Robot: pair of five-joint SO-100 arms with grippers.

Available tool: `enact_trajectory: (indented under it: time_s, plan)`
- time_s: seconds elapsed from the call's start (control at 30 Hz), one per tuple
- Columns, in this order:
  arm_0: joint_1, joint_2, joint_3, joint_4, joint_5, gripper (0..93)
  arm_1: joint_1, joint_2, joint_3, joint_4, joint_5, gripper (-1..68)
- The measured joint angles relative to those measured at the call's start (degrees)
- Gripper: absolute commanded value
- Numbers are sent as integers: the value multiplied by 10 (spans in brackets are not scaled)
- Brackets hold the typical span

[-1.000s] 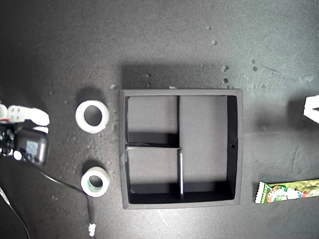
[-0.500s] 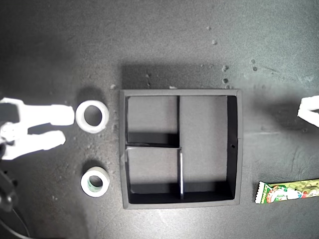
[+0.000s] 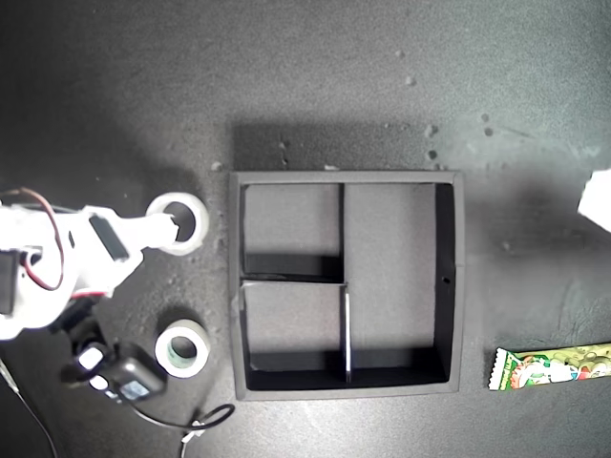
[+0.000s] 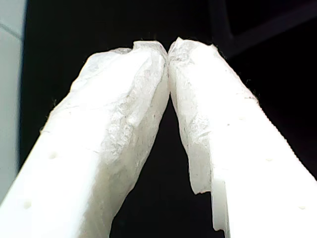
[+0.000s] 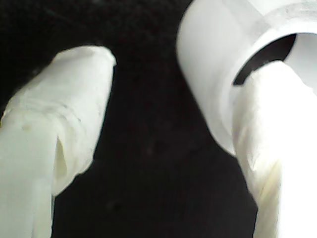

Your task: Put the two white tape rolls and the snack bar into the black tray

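My second gripper (image 3: 162,232) stands with its fingers apart, one fingertip (image 5: 270,94) poking into the hole of the larger white tape roll (image 3: 179,222). The smaller roll (image 3: 182,348) lies near it; the black tray (image 3: 346,177) sits beyond. The snack bar (image 3: 551,366) lies near my first gripper (image 4: 168,52), whose tips are pressed together, empty.

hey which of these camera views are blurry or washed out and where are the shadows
Exterior view: sharp; the arm is overexposed, tray walls cast dark shadows inside. First wrist view: my first hand is glaring white against black, edges soft. Second wrist view: blurry, the tape roll and my second hand blown out.
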Motion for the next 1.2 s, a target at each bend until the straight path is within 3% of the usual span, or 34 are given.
enact_trajectory:
  time_s: [0.1,0.33,0.47,0.6,0.73,1.0,1.2]
  plan:
    - [-5,-6,-2,-7,0,179,-25,-2,-11,3,-101,162]
    - [-33,-41,-4,-33,5,164,-125,-4,-7,-8,-242,228]
    - [-58,-78,-16,-46,10,70,-175,-22,-6,-40,-305,278]
    - [-84,-104,-36,-49,10,26,-173,-193,-95,-45,-354,318]
    - [-89,-104,-85,-11,10,15,-173,-441,-301,24,-364,326]
    - [-108,-145,-327,157,67,13,-232,-896,-804,294,-155,348]
    - [-103,-291,-588,287,94,14,-297,-989,-959,424,161,335]
